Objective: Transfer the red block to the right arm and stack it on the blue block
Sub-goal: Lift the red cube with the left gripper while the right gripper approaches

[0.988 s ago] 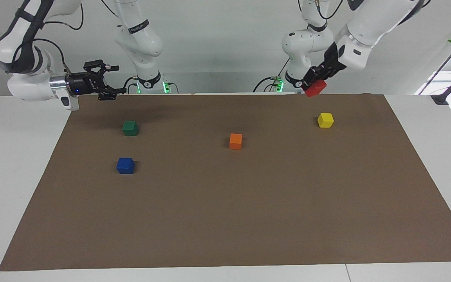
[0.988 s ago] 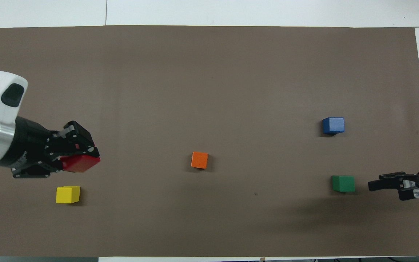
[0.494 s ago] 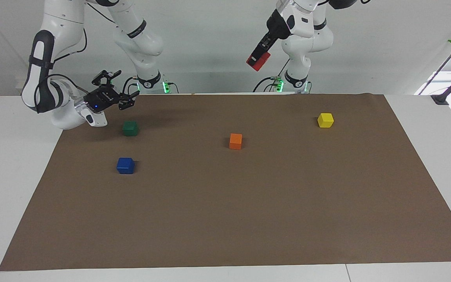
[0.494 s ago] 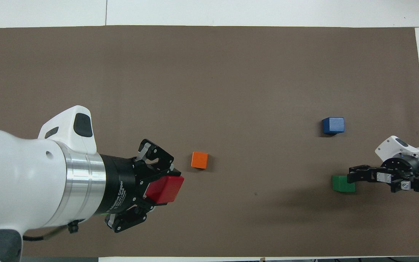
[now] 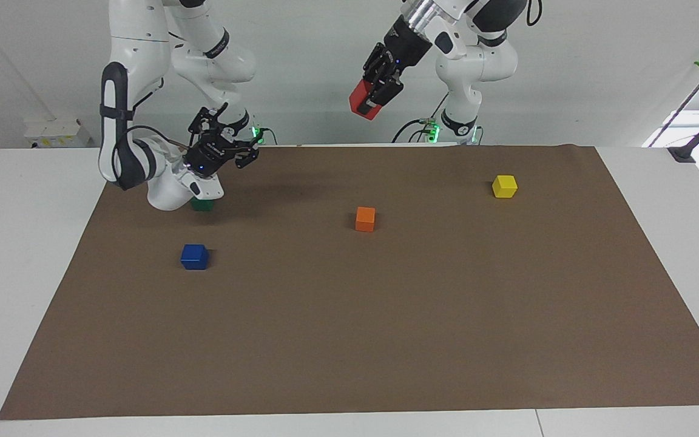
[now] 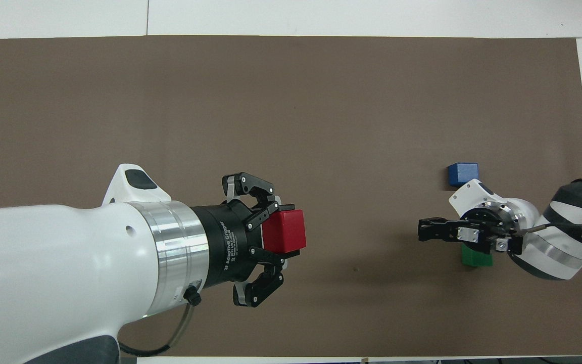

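My left gripper is shut on the red block and holds it high in the air, over the middle of the mat. In the overhead view the left gripper and the red block cover the table's middle. The blue block sits on the brown mat toward the right arm's end. My right gripper is open and empty, raised above the mat beside the green block and pointing toward the left gripper.
A green block lies mostly hidden under the right wrist, nearer to the robots than the blue block. An orange block sits mid-mat. A yellow block sits toward the left arm's end.
The left gripper has carried the red block up and toward the table's middle. The right gripper has swung in over the green block toward the middle and turned to face it.
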Motion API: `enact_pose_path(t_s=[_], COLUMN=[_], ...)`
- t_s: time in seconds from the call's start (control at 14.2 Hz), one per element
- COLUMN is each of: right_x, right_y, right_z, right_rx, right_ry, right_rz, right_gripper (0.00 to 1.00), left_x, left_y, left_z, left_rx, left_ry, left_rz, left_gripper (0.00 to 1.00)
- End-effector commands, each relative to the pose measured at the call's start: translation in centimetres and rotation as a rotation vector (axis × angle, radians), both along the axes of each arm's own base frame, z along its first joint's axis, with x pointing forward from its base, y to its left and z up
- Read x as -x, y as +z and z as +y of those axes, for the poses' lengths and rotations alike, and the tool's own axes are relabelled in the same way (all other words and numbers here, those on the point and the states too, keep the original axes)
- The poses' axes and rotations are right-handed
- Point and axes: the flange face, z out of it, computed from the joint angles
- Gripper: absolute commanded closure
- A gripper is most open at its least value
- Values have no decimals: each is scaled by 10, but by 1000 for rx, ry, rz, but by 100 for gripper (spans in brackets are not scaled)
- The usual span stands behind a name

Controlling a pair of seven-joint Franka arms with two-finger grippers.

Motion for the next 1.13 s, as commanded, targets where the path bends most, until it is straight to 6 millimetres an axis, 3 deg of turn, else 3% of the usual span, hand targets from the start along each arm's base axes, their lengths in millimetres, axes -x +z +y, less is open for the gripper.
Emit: enact_pose_path(t_s=[0.0, 0.28, 0.85, 1.06], right_x=[4, 5, 10, 12], right_y=[5, -7, -13, -6], right_z=[27, 91, 166, 193], right_rx=[-27, -88, -70, -100], right_ry=[-40, -12, -21, -41], right_rz=[4, 55, 104, 112], right_gripper=[0, 0, 0, 0], left_x=[13, 23, 28, 31], left_y=[-8, -16, -22, -24], left_z=[1, 3, 5, 5], left_rx=[69, 83, 72, 65], left_ry=[36, -13, -10, -12], left_rz=[39, 9, 8, 9], left_gripper=[100, 100, 100, 100])
